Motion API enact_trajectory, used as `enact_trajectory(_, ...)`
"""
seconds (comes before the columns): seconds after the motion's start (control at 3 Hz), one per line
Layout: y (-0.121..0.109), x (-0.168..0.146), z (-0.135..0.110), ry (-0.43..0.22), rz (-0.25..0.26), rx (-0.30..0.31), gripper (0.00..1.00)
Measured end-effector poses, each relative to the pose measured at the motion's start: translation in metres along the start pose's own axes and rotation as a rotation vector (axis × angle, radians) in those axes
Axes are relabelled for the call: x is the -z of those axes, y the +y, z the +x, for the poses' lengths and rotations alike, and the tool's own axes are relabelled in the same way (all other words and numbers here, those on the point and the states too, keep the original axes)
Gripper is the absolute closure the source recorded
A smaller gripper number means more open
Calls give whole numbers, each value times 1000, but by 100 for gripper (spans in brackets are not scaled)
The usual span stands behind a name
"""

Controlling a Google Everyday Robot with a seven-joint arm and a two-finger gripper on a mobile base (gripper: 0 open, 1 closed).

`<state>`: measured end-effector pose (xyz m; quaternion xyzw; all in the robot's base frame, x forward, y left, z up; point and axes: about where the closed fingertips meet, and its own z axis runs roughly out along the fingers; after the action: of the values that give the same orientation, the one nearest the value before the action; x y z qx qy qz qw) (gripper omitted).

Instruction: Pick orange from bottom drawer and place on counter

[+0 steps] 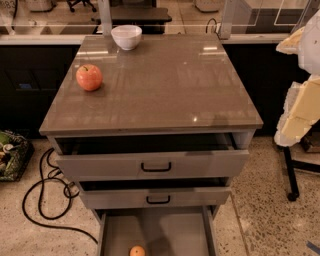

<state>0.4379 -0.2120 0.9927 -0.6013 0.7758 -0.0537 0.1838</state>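
Two upper drawers (152,165) stand partly open above the bottom drawer (175,225), so reaching down could knock your arm against their fronts. One orange (137,251) lies at 6 o'clock on that drawer's floor; being round, it may roll from a glancing touch. Your gripper (300,112) hangs at 3 o'clock, well apart; it is spread wide. On the counter (165,85), don't mistake the apple (89,77) at 10 o'clock for it.

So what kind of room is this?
Probably a lab or office workroom: grey drawer cabinet, black cable on the speckled floor, glass partition behind. The gripper is in view, right edge.
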Motion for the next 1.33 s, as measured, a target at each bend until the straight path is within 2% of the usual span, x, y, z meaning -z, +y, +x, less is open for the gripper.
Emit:
enact_trajectory(0.33, 0, -1, 0, -7, 5, 4, 0)
enact_trajectory(0.67, 5, -14, 12, -37, -4, 23, 0)
enact_trajectory(1.0, 19, -40, 44, -97, -33, 37, 0)
enact_trajectory(1.33, 44, -65, 80, -179, -69, 37, 0)
